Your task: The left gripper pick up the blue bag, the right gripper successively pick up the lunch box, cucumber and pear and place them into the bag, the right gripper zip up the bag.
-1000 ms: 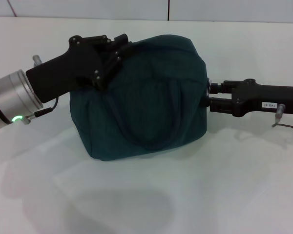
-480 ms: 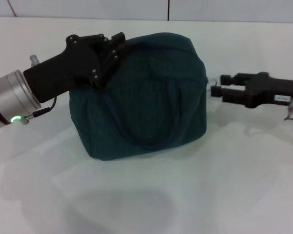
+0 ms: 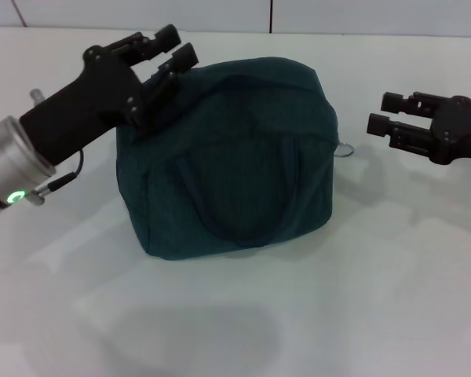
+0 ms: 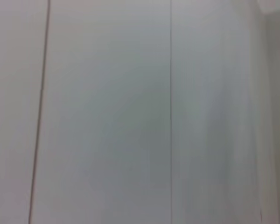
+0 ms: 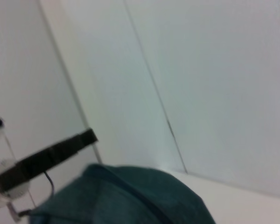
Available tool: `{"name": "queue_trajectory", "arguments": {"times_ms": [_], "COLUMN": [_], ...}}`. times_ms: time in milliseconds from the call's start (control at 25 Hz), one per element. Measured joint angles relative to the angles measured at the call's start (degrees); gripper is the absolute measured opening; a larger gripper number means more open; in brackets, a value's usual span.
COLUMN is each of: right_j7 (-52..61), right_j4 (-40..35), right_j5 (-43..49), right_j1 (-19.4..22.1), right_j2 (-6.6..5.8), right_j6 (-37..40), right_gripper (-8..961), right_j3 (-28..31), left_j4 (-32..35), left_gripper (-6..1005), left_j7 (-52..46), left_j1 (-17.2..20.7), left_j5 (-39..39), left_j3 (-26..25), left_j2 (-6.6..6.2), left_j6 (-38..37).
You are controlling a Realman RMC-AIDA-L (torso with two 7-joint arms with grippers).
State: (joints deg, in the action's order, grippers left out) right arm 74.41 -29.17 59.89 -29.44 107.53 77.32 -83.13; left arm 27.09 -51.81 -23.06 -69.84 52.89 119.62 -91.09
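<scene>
A bare test lab. A plain white worktop (image 3: 298,314) meets a white panelled wall (image 4: 130,116) along its far edge.

Both black, multi-jointed claws are showing silver screws; the left gripper (image 3: 167,47) is wearing a silver wrist glowing green.

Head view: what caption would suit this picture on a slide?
Zipped blue bag on the table, left gripper open at its top corner, right gripper open beside it.
</scene>
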Motion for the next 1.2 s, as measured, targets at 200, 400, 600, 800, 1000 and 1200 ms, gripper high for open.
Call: {"name": "queue_trajectory", "arguments": {"times_ms": [200,400,600,800,1000,1200], "right_j7": [-3.49,-11.22,-17.68,-19.89,-20.07,-20.67], "right_j4": [-1.8,-2.73,-3.48,-3.64,-3.64,-3.44], "right_j5": [0.85,1.22,1.31,1.37,1.31,0.96], "right_j1": [0.28,0.18,1.1,1.86,1.88,1.86], "right_j2": [0.66,1.88,5.15,7.07,7.17,7.54], "right_j6": [7.95,15.71,15.83,14.67,14.63,13.78], "right_gripper": [544,544,543,543,543,555], "right_j3": [1.4,1.61,2.59,4.14,4.16,4.56], "left_j4": [-0.83,-0.7,-2.62,-4.07,-4.14,-4.22], "left_gripper": [403,563,666,708,716,795], "left_j7": [-0.68,1.14,2.95,4.92,5.62,5.82], "left_j1": [1.54,3.32,5.01,5.57,6.15,6.24], "left_j5": [0.25,-4.23,-4.24,-4.19,-4.19,-4.19], "left_j3": [0.29,0.35,0.07,0.2,0.23,0.08], "left_j2": [-0.63,-0.41,-0.06,-0.05,-0.05,0.03], "left_j6": [-7.52,-12.59,-12.95,-14.01,-14.31,-14.37]}}
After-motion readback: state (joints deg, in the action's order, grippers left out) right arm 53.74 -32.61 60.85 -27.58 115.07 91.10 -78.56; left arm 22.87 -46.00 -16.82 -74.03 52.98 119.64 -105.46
